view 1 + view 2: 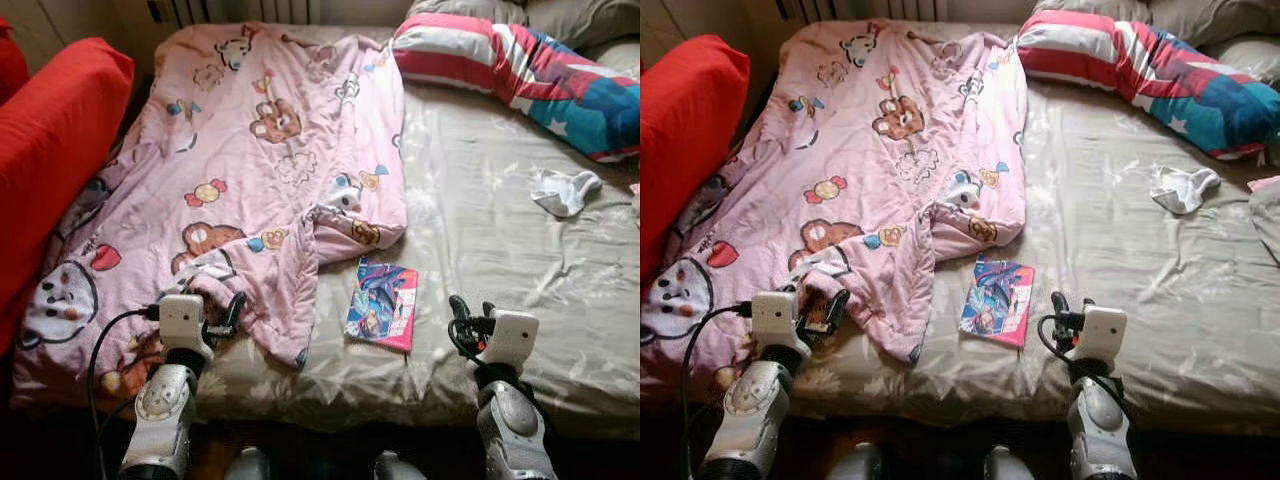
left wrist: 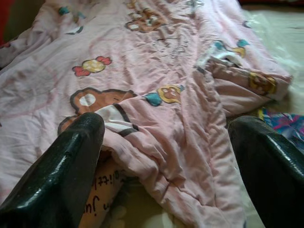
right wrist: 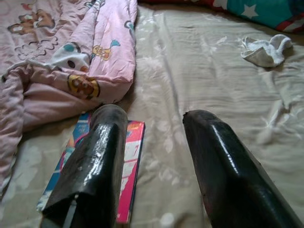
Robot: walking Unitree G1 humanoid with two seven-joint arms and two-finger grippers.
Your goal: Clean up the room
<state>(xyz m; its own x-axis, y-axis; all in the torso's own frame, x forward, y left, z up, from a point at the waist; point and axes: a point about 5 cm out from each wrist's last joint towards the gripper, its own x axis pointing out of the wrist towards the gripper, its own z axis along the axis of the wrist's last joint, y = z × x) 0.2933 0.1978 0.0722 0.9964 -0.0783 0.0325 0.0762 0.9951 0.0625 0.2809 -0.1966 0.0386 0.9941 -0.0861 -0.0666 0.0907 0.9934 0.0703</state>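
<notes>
Left end effector (image 1: 228, 312): at the bed's near edge, its black fingers (image 2: 61, 166) spread wide over the bunched lower hem of the pink blanket, gripping nothing
Right end effector (image 1: 470, 315): low over the beige sheet just right of the book, fingers (image 3: 223, 166) parted wide, empty
Book (image 1: 381, 304): colourful cover with a pink edge, lying flat on the sheet between the two end effectors, just beside the blanket's folded corner
Pink blanket (image 1: 250, 150): cartoon bears and candies, rumpled across the left half of the bed, its lower right corner folded over on itself
Bed (image 1: 480, 200): beige patterned sheet, creased, bare on the right half
White sock (image 1: 563, 190): crumpled on the sheet at the right, well apart from the book
Red cushion (image 1: 50, 140): along the bed's left side
Striped pillow (image 1: 520, 70): red, white and blue with stars, at the far right of the bed, touching the blanket's upper edge
</notes>
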